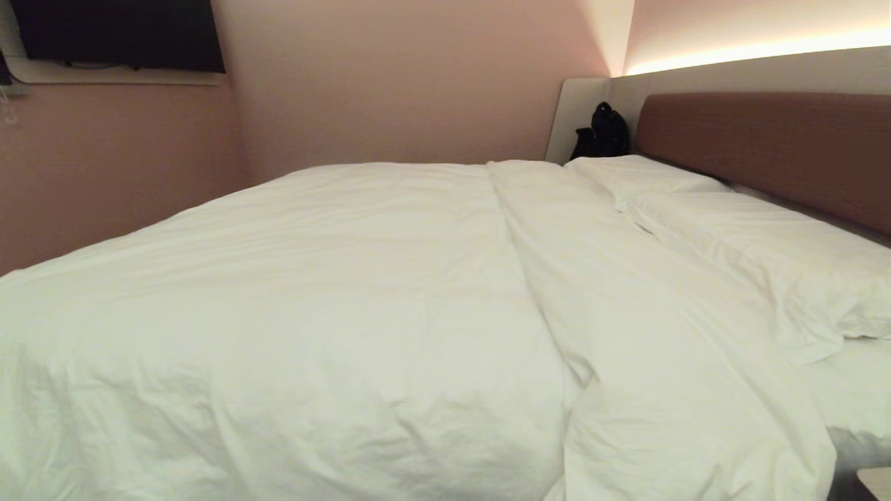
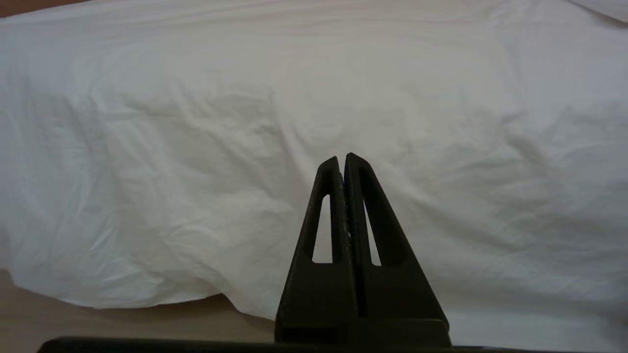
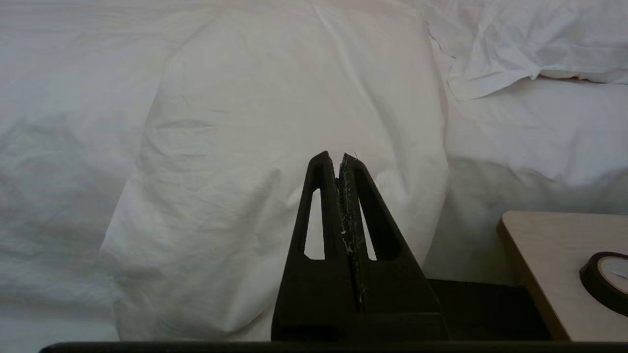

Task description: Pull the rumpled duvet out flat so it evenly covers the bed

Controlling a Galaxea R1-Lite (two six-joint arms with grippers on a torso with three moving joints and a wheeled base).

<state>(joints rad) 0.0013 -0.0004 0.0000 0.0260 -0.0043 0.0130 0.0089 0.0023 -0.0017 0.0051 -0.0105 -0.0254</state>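
The left gripper (image 2: 343, 159) is seen with its fingers pressed together, holding nothing, before the near hanging side of the duvet (image 2: 245, 147). The right gripper (image 3: 338, 158) is closed and empty too, in front of a thick fold that hangs over the near edge of the bed (image 1: 860, 456). To the right of it a bedside table (image 3: 539, 255) is placed. The duvet is spread over most of the bed, but a long ridge is left along its right part, near the pillows (image 1: 752, 243). The task seems to be near its end. Next, the robot will probably back away from the bed and leave the duvet as it is.
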